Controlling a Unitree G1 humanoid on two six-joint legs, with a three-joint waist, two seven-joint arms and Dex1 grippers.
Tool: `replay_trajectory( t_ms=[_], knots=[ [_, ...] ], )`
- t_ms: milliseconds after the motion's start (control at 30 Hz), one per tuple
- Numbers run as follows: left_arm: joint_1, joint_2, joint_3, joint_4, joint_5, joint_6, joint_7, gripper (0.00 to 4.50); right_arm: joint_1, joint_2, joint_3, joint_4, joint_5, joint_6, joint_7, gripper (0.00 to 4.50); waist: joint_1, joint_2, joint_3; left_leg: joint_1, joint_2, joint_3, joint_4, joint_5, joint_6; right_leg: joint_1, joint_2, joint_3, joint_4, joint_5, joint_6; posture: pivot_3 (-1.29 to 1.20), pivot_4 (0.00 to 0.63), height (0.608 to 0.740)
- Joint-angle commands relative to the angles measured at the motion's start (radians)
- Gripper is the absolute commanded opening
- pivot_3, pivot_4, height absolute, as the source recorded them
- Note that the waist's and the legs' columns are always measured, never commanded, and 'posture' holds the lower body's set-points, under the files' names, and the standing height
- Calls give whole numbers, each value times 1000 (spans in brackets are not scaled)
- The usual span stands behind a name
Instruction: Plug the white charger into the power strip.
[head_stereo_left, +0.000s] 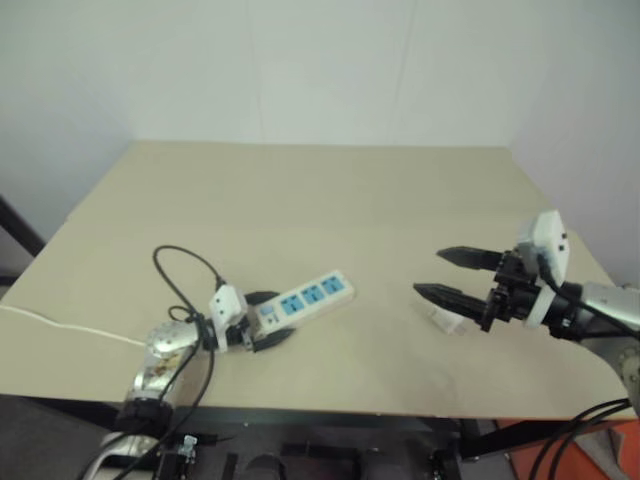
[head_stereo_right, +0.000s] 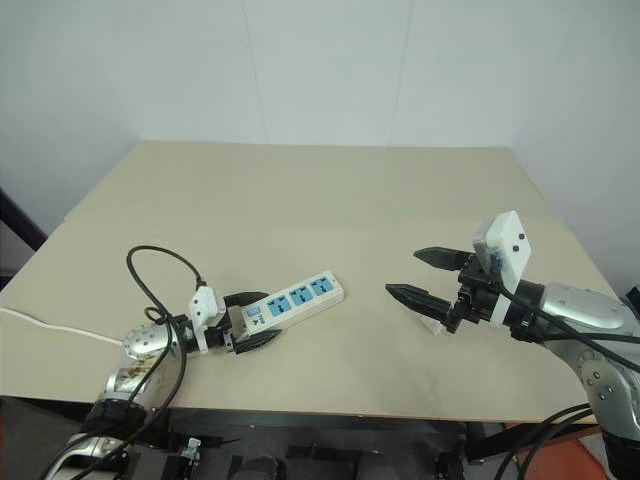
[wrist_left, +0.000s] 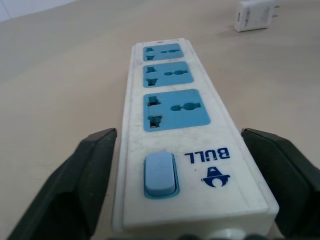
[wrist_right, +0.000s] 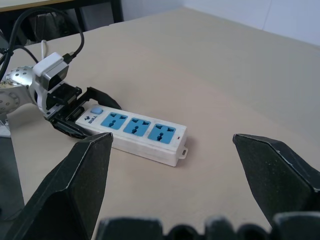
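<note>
While the white charger (wrist_left: 254, 15) lies unplugged on the table (head_stereo_left: 320, 190) beneath our spread, empty right gripper (head_stereo_right: 423, 276), our left gripper (head_stereo_right: 248, 322) straddles the power strip's (head_stereo_right: 295, 299) switch end (contact unclear); plugging remains.

one power strip (head_stereo_left: 305, 297), three blue sockets (wrist_left: 171, 109), one white charger (wrist_left: 253, 15), two grippers.

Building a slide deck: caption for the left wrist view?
Left gripper fingers straddle the switch end of the power strip; white charger lies beyond.
</note>
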Motion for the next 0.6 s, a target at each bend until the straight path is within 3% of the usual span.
replay_trajectory(
  t_ms=[33, 300, 600],
  knots=[
    [44, 1, -21, 13, 18, 16, 7, 3296, -26, -5, -14, -15, 17, -1, -1, 4500, -1, 1, -2, 0, 0, 0, 0, 0, 0, 0, 0, 0, 0, 0, 0, 0, 150, 740],
    [4, -17, -45, -21, -32, 38, -63, 3298, -84, -17, 28, 39, -17, -15, 35, 4500, -4, 2, -3, 0, 0, 1, 0, 0, 0, 0, 0, 0, 0, 0, 1, 0, 150, 740],
    [-147, 10, -96, -12, -75, 49, -307, 3298, -192, -90, 115, 192, -135, -57, 161, 4500, 6, 1, -2, -4, 0, 0, 0, 0, 0, -3, 0, 0, -2, 0, 1, 0, 150, 740]
  ],
)
